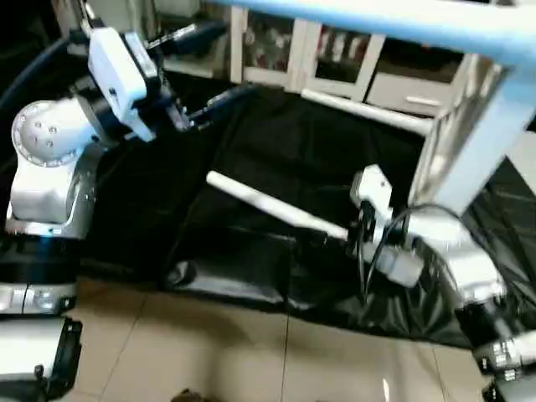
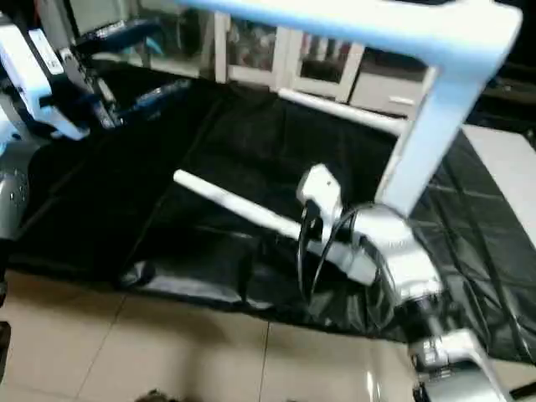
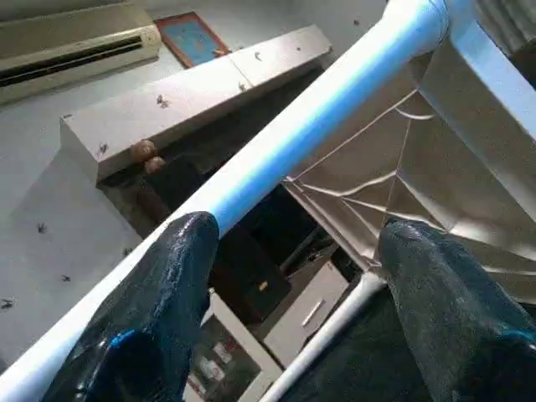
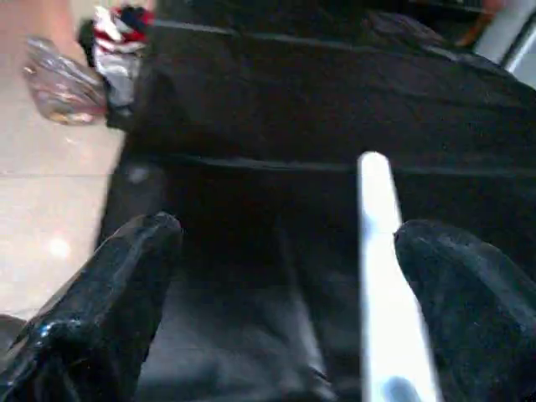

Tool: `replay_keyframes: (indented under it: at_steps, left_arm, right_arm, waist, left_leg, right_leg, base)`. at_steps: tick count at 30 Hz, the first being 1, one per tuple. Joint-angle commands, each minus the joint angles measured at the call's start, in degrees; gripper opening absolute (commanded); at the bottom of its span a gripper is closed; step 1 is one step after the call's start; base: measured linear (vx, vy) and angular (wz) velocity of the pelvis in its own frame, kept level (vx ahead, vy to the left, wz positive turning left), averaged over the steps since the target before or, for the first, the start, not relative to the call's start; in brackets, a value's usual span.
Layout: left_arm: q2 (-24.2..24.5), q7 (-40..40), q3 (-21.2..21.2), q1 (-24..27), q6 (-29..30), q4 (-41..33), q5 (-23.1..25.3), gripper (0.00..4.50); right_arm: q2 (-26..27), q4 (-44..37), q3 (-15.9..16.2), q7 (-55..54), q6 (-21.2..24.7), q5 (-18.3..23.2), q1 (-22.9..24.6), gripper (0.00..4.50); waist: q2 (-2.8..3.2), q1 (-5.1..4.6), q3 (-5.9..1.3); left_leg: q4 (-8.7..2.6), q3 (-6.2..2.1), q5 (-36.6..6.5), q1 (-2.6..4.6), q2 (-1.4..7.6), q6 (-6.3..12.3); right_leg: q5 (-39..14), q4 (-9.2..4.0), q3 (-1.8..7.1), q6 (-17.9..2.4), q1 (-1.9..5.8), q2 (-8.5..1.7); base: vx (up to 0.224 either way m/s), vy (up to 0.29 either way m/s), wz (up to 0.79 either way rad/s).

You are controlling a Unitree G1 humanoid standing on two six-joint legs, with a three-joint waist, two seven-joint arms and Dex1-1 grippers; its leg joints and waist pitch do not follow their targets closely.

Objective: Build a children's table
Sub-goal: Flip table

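1. Nearest the camera, beige floor tiles point(image 1: 209, 352) ran up to the crumpled front edge of a black plastic sheet point(image 1: 276, 151) spread over the work area.

2. The right gripper point(image 4: 285, 276) hung low over that sheet with its two black fingers point(image 4: 109, 293) spread nearly full width and nothing clamped between them; its silver forearm point(image 1: 452, 260) showed at the right of the head view.

3. A loose white table leg point(image 1: 276, 208) lay on the black sheet, running diagonally away from the right gripper. In the right wrist view it sat just inside the gap between the fingers, close beside one of them; whether it touched that finger could not be told.

4. The left gripper point(image 1: 201, 75) was raised at the upper left, its fingers held wide apart and empty, pointing toward the table's frame.

5. The white table top point(image 3: 469, 151) stood lifted and tilted at the right, its ribbed underside facing the left wrist camera. A fitted leg point(image 1: 402, 25) ran across the top of the head views from its corner socket, and the table top's edge slanted down from the same corner.

6. A further white leg point(image 1: 368, 110) lay across the far side of the sheet.

7. Beyond stood white cabinets point(image 1: 335, 59) with glass doors.
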Motion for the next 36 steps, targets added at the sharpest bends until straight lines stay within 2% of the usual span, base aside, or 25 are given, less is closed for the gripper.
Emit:
replay_keyframes:
  at_steps: [1,4,6,8,9,11,12,13,15,16,18,19,20,21,23,24,26,27,28,29,30,31,33,35,36]
  left_arm:
    - [-0.5,0.1,-1.7,0.1,0.8,-1.0,0.5,3.48]
    - [-1.3,0.5,-2.2,-1.1,-0.2,-0.1,1.6,3.68]
    - [-2.8,1.5,-4.2,-5.1,-7.6,4.1,6.9,3.85]
    - [-3.1,1.6,-4.4,-5.7,-8.4,4.5,7.5,4.12]
    - [-3.4,2.0,-4.8,-6.8,-10.6,5.5,9.1,4.23]
    - [-3.5,2.3,-5.5,-8.1,-13.4,6.6,11.2,4.28]
    - [-4.0,2.8,-5.9,-9.9,-15.5,8.5,12.5,4.33]
    - [-4.1,3.0,-6.2,-10.6,-16.1,9.3,13.0,4.42]
    - [-4.9,3.3,-6.6,-13.4,-18.8,13.0,14.1,4.42]
    - [-5.1,3.3,-6.5,-13.7,-18.9,13.3,13.9,4.42]
    - [-7.2,2.8,-3.9,-14.6,-16.3,13.3,8.2,4.42]
    - [-7.8,2.7,-3.1,-14.6,-15.4,13.3,6.5,4.42]
    - [-8.1,3.2,-2.1,-14.2,-14.3,13.2,5.1,4.42]
    - [-8.1,3.6,-1.6,-13.8,-13.9,13.3,4.6,4.42]
    - [-7.1,3.6,-0.7,-12.1,-13.1,13.7,4.1,4.42]
    - [-6.7,3.9,-0.5,-11.6,-13.2,13.9,4.4,4.42]
    - [-5.9,5.0,0.8,-10.5,-12.9,14.2,4.1,4.42]
    - [-5.6,5.3,1.5,-9.9,-12.5,13.6,3.7,4.42]
    - [-5.0,5.5,2.6,-8.8,-11.8,12.3,2.8,4.42]
    - [-4.7,5.5,3.0,-8.1,-11.4,11.4,2.3,4.42]
    - [-4.2,5.6,3.9,-7.0,-10.3,9.8,1.1,4.42]
    - [-4.2,5.6,3.9,-7.0,-10.3,9.8,1.1,4.42]
    - [-2.8,5.6,5.5,-5.1,-8.6,7.7,-0.3,4.42]
    - [-2.2,5.6,5.9,-4.4,-8.3,7.3,-0.4,4.42]
    - [-1.5,5.7,6.2,-3.4,-8.0,6.7,-0.2,4.42]
  right_arm:
    - [0.0,-2.8,0.0,-0.8,-0.5,0.5,1.1,4.50]
    - [1.4,-6.0,-0.2,-4.6,-0.9,0.0,3.2,4.50]
    - [5.9,-12.1,-3.1,-16.8,-1.1,-2.1,7.6,4.50]
    - [6.6,-13.1,-3.8,-18.3,-0.7,-2.3,8.4,4.50]
    - [7.8,-14.6,-5.0,-21.5,0.1,-2.9,9.5,4.50]
    - [9.3,-16.5,-6.4,-24.4,1.0,-3.4,10.8,4.50]
    - [10.3,-18.5,-7.0,-26.6,2.4,-3.7,12.2,4.50]
    - [10.7,-19.2,-7.1,-27.3,2.8,-3.7,12.6,4.50]
    - [13.3,-21.3,-8.3,-31.4,3.9,-2.3,12.7,4.50]
    - [13.7,-21.5,-8.6,-32.1,4.0,-2.0,12.6,4.50]
    - [18.3,-20.7,-11.0,-36.0,6.2,3.7,8.9,4.50]
    - [19.3,-20.4,-11.2,-36.5,6.7,5.0,7.8,4.50]
    - [19.8,-19.5,-10.4,-34.7,6.5,5.8,5.6,4.50]
    - [19.8,-19.0,-9.7,-33.2,6.1,5.9,4.3,4.50]
    - [20.5,-15.8,-8.9,-32.1,4.3,3.6,0.0,4.50]
    - [20.7,-14.7,-9.0,-32.4,3.7,2.8,-1.2,4.50]
    - [21.8,-11.2,-10.2,-34.2,3.3,2.1,-4.6,4.50]
    - [22.2,-9.5,-10.9,-34.9,2.7,2.1,-6.3,4.50]
    - [23.0,-7.0,-12.1,-35.8,1.4,2.5,-8.8,4.50]
    - [23.3,-5.7,-12.7,-36.2,0.5,2.9,-9.9,4.50]
    - [23.6,-4.3,-13.5,-35.9,-0.9,3.7,-11.8,4.50]
    - [23.6,-4.3,-13.5,-35.9,-0.9,3.7,-11.8,4.50]
    - [24.1,-2.1,-14.6,-34.4,-3.1,5.1,-15.5,4.50]
    - [24.2,-1.2,-14.9,-33.9,-3.8,5.3,-16.9,4.50]
    - [24.3,0.1,-15.6,-33.2,-4.9,5.8,-19.0,4.50]
  waist:
    - [0.50,-0.17,-3.83]
    - [0.67,-0.20,-3.74]
    - [1.37,-0.05,-3.69]
    - [0.89,-0.22,-3.73]
    - [1.54,-0.16,-3.70]
    - [1.34,-0.27,-3.53]
    - [2.07,-0.24,-3.43]
    - [1.87,-0.28,-3.49]
    - [2.36,-0.49,-3.51]
    - [2.29,-0.49,-3.60]
    - [3.79,-0.62,-3.62]
    - [3.02,-0.96,-3.63]
    - [4.05,-0.89,-3.72]
    - [3.64,-1.33,-3.63]
    - [3.93,-1.88,-3.64]
    - [4.03,-1.95,-3.75]
    - [3.64,-2.17,-3.73]
    - [3.88,-2.11,-3.77]
    - [3.05,-2.19,-3.92]
    - [2.86,-2.49,-3.75]
    - [3.61,-2.25,-3.87]
    - [3.47,-2.40,-3.79]
    - [3.36,-2.34,-3.91]
    - [3.43,-2.35,-3.78]
    - [2.97,-2.20,-3.83]
  left_leg:
    - [-4.42,0.76,-12.0,0.75,0.10,0.58]
    - [-4.51,0.81,-12.1,0.88,0.08,0.28]
    - [-4.69,0.78,-13.2,1.15,-0.03,-0.88]
    - [-4.84,0.63,-14.0,1.01,-0.01,-1.56]
    - [-4.93,0.47,-14.9,1.07,0.04,-2.19]
    - [-5.03,0.52,-16.5,0.98,-0.07,-2.44]
    - [-5.07,0.45,-16.7,1.00,-0.14,-2.65]
    - [-5.06,0.51,-17.0,1.13,-0.14,-2.69]
    - [-5.13,0.33,-18.6,1.08,-0.23,-3.23]
    - [-5.05,0.34,-18.6,1.13,-0.23,-3.33]
    - [-5.01,0.20,-19.2,1.22,-0.33,-3.92]
    - [-5.03,0.27,-18.9,0.87,-0.39,-3.64]
    - [-4.89,0.20,-18.7,1.04,-0.48,-3.61]
    - [-4.81,0.36,-18.3,0.80,-0.55,-2.87]
    - [-4.72,0.46,-16.9,0.53,-0.66,-2.14]
    - [-4.49,0.63,-15.3,0.82,-0.62,-1.86]
    - [-4.66,0.71,-14.2,0.66,-0.63,-1.74]
    - [-4.65,0.68,-13.9,0.79,-0.61,-1.92]
    - [-4.61,0.86,-13.4,0.88,-0.50,-1.70]
    - [-4.77,0.75,-12.9,0.50,-0.57,-1.72]
    - [-4.68,0.78,-13.0,1.05,-0.36,-1.86]
    - [-4.71,0.70,-12.1,0.83,-0.30,-1.70]
    - [-4.65,0.89,-11.8,1.22,-0.24,-1.40]
    - [-4.66,0.94,-11.8,1.12,-0.29,-1.00]
    - [-4.60,1.02,-11.1,1.17,-0.28,-0.62]
  right_leg:
    - [-7.9,-3.01,0.42,-12.3,2.98,-0.63]
    - [-7.6,-3.09,0.46,-12.4,2.98,-0.67]
    - [-9.1,-3.60,0.65,-10.8,2.70,-0.72]
    - [-9.6,-3.59,0.50,-10.2,2.95,-0.72]
    - [-9.9,-3.41,0.55,-10.2,2.97,-0.84]
    - [-11.6,-3.87,0.66,-9.2,3.00,-0.82]
    - [-12.1,-3.95,0.71,-8.9,2.91,-0.79]
    - [-12.2,-4.13,0.69,-8.7,2.87,-0.75]
    - [-12.3,-4.14,0.59,-8.7,2.97,-0.68]
    - [-12.3,-3.95,0.66,-9.1,2.87,-0.81]
    - [-11.7,-3.67,0.68,-10.4,2.77,-0.86]
    - [-11.1,-3.61,0.58,-11.2,3.07,-0.76]
    - [-10.6,-3.37,0.60,-11.7,3.07,-0.73]
    - [-10.2,-3.52,0.60,-12.2,3.18,-0.62]
    - [-10.3,-3.55,0.66,-12.5,3.47,-0.63]
    - [-10.3,-3.69,0.76,-12.3,3.32,-0.66]
    - [-10.5,-3.77,0.73,-12.2,3.38,-0.58]
    - [-10.6,-3.71,0.73,-12.2,3.35,-0.60]
    - [-10.1,-3.70,0.73,-12.5,3.27,-0.63]
    - [-10.1,-3.50,0.68,-12.8,3.36,-0.58]
    - [-9.9,-3.41,0.71,-12.8,2.97,-0.64]
    - [-8.0,-3.04,0.66,-13.1,3.11,-0.57]
    - [-6.1,-2.93,0.60,-13.1,2.94,-0.43]
    - [-5.5,-2.87,0.61,-13.2,2.95,-0.39]
    - [-5.2,-2.72,0.68,-13.2,3.06,-0.47]
  base:
    - [0.000,0.000,0.00]
    - [0.000,0.000,0.00]
    - [0.000,0.000,0.00]
    - [0.000,0.000,0.00]
    - [0.000,0.000,0.00]
    - [0.000,0.000,0.00]
    - [0.000,0.000,0.00]
    - [0.000,0.000,0.00]
    - [0.000,0.000,0.00]
    - [0.000,0.000,0.00]
    - [0.000,0.000,0.00]
    - [0.000,0.000,0.00]
    - [0.000,0.000,0.00]
    - [0.000,0.000,0.00]
    - [0.000,0.000,0.00]
    - [0.000,0.000,0.00]
    - [0.000,0.000,0.00]
    - [0.000,0.000,0.00]
    - [0.000,0.000,0.00]
    - [0.000,0.000,0.00]
    - [0.000,0.000,0.00]
    - [0.000,0.000,0.00]
    - [0.000,0.000,0.00]
    - [0.000,0.000,0.00]
    - [0.000,0.000,0.00]
